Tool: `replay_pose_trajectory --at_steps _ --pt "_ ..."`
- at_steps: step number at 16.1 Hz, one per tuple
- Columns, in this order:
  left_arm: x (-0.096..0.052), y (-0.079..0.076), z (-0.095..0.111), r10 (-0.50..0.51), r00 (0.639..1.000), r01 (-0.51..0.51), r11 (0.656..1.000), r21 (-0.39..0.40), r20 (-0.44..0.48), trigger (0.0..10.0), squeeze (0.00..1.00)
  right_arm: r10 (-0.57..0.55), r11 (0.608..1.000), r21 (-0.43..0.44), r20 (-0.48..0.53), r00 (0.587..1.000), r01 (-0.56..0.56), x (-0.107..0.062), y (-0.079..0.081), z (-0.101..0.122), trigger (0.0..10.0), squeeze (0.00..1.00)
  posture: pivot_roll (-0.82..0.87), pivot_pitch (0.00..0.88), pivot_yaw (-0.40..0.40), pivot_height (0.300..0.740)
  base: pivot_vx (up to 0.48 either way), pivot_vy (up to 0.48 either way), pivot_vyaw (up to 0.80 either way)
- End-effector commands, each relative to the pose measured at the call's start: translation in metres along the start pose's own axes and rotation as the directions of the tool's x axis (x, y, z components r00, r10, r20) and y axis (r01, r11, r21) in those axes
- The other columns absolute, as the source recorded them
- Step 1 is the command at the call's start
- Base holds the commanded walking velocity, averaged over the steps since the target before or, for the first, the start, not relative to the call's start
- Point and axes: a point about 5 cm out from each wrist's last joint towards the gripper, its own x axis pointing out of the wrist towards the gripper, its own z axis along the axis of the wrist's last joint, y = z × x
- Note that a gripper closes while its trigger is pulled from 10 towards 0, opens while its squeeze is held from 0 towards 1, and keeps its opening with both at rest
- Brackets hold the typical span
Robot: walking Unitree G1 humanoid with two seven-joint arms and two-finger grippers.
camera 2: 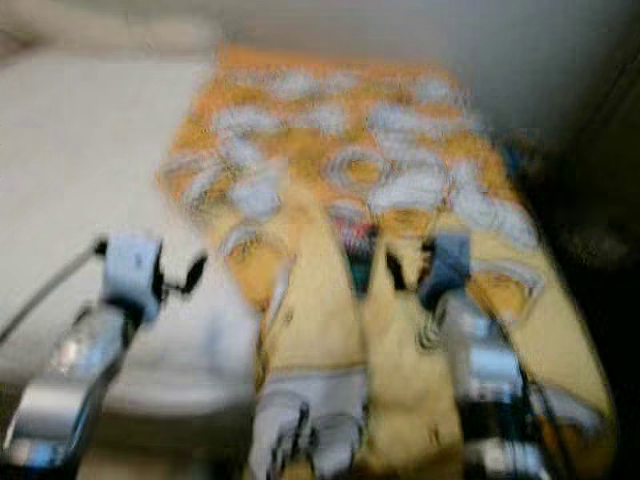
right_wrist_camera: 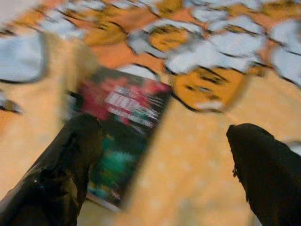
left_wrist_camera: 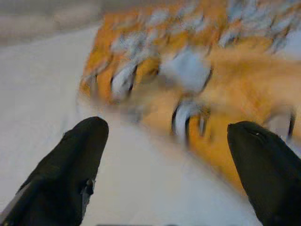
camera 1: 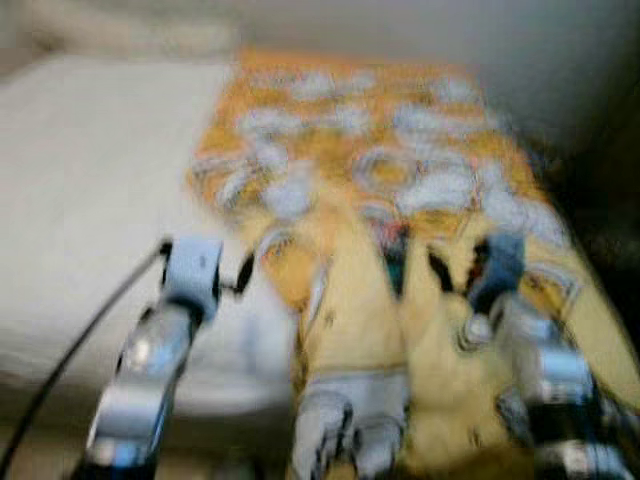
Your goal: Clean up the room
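An orange and yellow patterned blanket (camera 1: 380, 170) lies over the right part of a white bed (camera 1: 90, 180). On the blanket rests a small book (right_wrist_camera: 124, 132) with a red and green cover, also visible in the head view as the book (camera 1: 395, 250). My right gripper (right_wrist_camera: 164, 141) hovers open well above the blanket, one finger overlapping the book in the wrist view. My left gripper (left_wrist_camera: 171, 141) is open over the white sheet, beside the blanket's left edge. All views are blurred.
A grey, paw-like print shows near the blanket's front edge. A black cable (camera 1: 70, 350) runs along my left arm. Right of the bed the space is dark (camera 1: 610, 200). A pale wall stands behind the bed.
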Motion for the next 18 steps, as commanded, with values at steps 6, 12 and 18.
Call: replay_pose_trajectory --at_steps 6,12,18 --pt "0.006 0.003 0.005 0.020 1.000 -0.021 1.000 0.010 0.008 10.0 0.64 0.027 1.000 0.009 0.006 1.000 -0.027 0.002 0.006 0.005 10.0 0.00 -0.02 0.000 -0.026 0.740 0.000 0.000 0.00" --pt "0.006 0.008 0.011 0.014 0.999 -0.014 1.000 0.005 0.037 10.0 0.68 0.016 0.999 0.045 0.052 0.999 -0.019 -0.005 0.017 0.001 10.0 0.00 -0.03 0.000 -0.011 0.740 0.139 0.000 0.13" --pt "0.008 0.010 0.014 -0.012 0.999 0.011 1.000 0.025 0.037 10.0 0.68 0.012 0.997 0.073 0.046 0.999 -0.015 -0.008 0.025 -0.006 10.0 0.00 -0.03 0.000 0.017 0.740 0.309 0.000 0.13"
